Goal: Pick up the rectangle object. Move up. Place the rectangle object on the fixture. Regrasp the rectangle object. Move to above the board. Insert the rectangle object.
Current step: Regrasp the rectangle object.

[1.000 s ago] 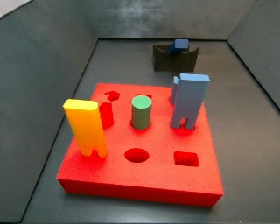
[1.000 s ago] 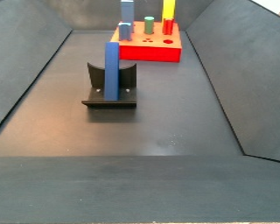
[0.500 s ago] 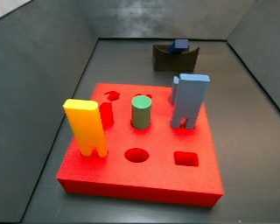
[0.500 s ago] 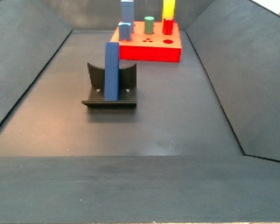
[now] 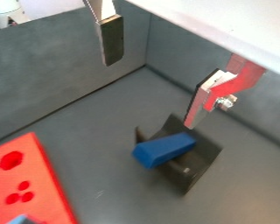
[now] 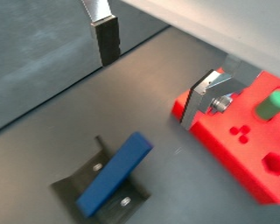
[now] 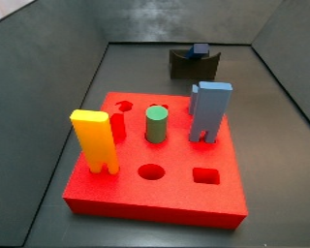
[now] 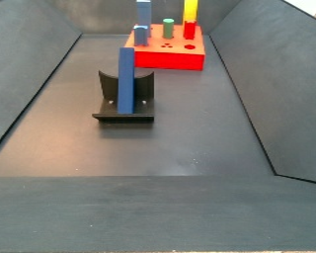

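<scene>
— Nothing has shifted since a second ago; the rectangle object [image 8: 125,77] leans in the fixture [image 8: 123,102], matte dark blue against black.

— And the gripper [image 5: 166,61]?

— Above it, seen only in wrist views; silver fingers [image 6: 104,31] wide apart, empty; the matte red board [image 7: 158,184] lies well apart, pegs standing.

A side view looked down over the board [image 7: 155,170] from close by, facing the fixture [image 7: 193,64] far behind it. Another side view stood low on the opposite side, with the fixture [image 8: 125,99] near and the board [image 8: 170,51] beyond. Both wrist views looked down past the gripper [image 5: 160,66] [image 6: 154,61], high above the fixture [image 5: 184,162] [image 6: 98,184], and each caught a part of the board [image 5: 25,175] [image 6: 248,144].
</scene>
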You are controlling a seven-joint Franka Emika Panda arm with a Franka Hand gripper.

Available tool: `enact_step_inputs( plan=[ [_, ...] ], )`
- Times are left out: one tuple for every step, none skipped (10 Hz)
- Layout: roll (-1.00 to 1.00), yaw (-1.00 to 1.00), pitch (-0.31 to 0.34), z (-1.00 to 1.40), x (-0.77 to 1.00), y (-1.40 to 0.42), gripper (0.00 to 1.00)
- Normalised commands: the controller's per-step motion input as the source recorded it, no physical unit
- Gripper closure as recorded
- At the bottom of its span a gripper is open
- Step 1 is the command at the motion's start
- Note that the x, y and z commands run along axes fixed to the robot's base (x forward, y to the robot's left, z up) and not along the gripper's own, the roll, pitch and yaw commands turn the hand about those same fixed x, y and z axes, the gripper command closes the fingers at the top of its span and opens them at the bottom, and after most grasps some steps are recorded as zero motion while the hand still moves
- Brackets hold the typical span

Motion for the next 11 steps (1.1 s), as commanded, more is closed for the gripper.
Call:
enact_step_inputs(
  plan=[
    [1.0, 0.02, 0.014, 0.01, 0.0, -0.02, 0.0],
    [1.0, 0.02, 0.023, 0.01, 0.0, -0.02, 0.0],
    [1.0, 0.02, 0.029, 0.01, 0.02, -0.02, 0.0],
    [1.0, 0.03, 0.041, 0.0, 0.03, -0.02, 0.0],
    [1.0, 0.03, 0.048, 0.0, 0.04, -0.03, 0.0],
    [1.0, 0.04, 0.067, 0.0, 0.06, -0.03, 0.0],
    [1.0, 0.04, 0.085, 0.0, 0.07, -0.03, 0.0],
    [1.0, 0.06, 0.115, 0.0, 0.08, -0.04, 0.0],
    [1.0, 0.07, 0.13, 0.0, 0.09, -0.04, 0.0],
    [1.0, 0.11, 0.177, -0.01, 0.09, -0.04, 0.0],
    [1.0, 0.13, 0.197, -0.01, 0.1, -0.04, 0.0]
  ],
)
